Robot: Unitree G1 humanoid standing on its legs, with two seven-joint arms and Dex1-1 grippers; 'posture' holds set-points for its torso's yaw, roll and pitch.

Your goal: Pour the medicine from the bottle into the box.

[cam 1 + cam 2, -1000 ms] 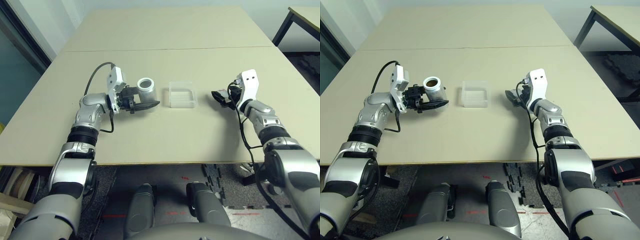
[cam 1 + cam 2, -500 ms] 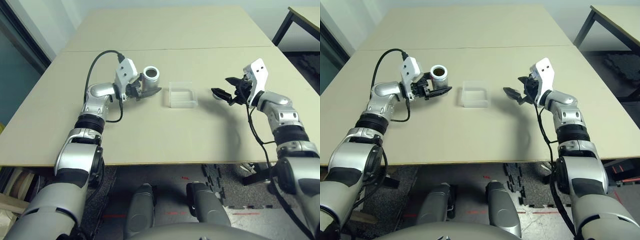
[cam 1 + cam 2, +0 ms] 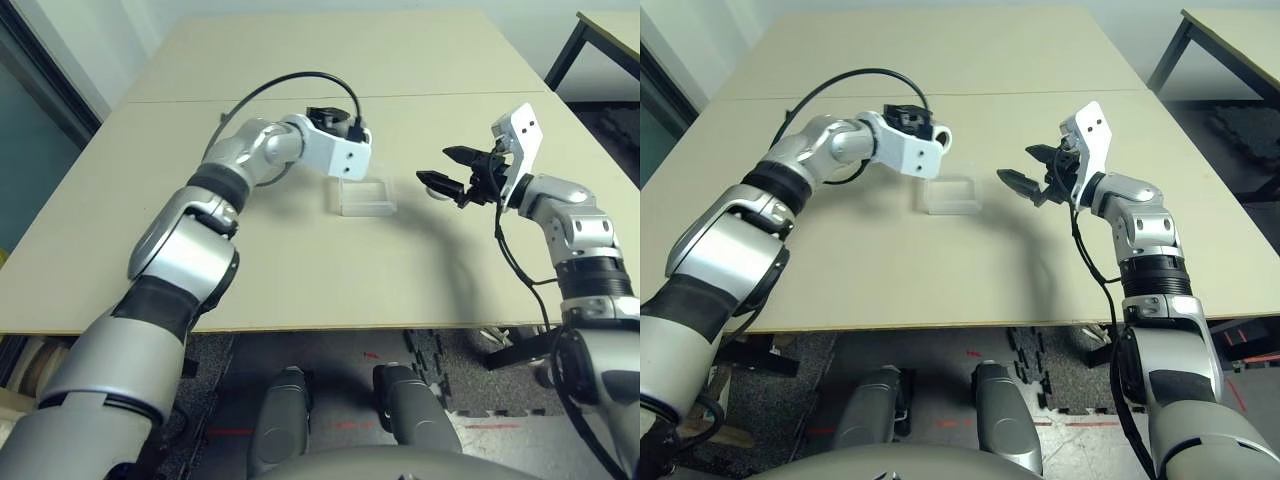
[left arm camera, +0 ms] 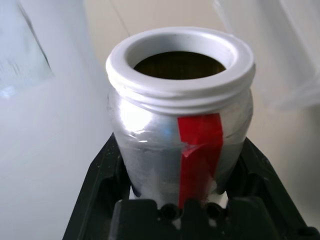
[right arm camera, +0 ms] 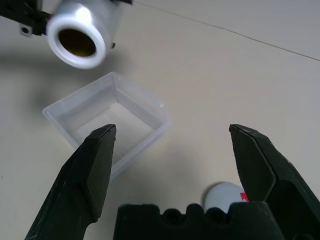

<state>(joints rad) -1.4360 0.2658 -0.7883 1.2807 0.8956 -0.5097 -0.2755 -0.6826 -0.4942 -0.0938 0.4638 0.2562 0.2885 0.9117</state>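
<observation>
My left gripper (image 4: 179,160) is shut on the bottle (image 4: 180,135), a silver cylinder with a white threaded rim and a strip of red tape. The bottle's mouth is uncapped, with the dark medicine (image 4: 177,65) showing inside. In the right wrist view the bottle (image 5: 80,32) lies tipped on its side in the air just beyond the far edge of the box (image 5: 107,125). This clear square box (image 3: 362,195) sits on the table, and its floor looks bare. To the right of the box, my right gripper (image 3: 440,170) hovers open. A round cap (image 5: 225,195) lies on the table under it.
The box stands on a beige table (image 3: 300,270) with a seam across it behind the box. My left arm's black cable (image 3: 290,80) loops above its wrist. A second table (image 3: 605,30) stands at the back right. The table's front edge runs near my body.
My left arm has swung the bottle to the right, up to the box, and tipped it over. My right gripper has risen slightly and shifted toward the box, still open.
</observation>
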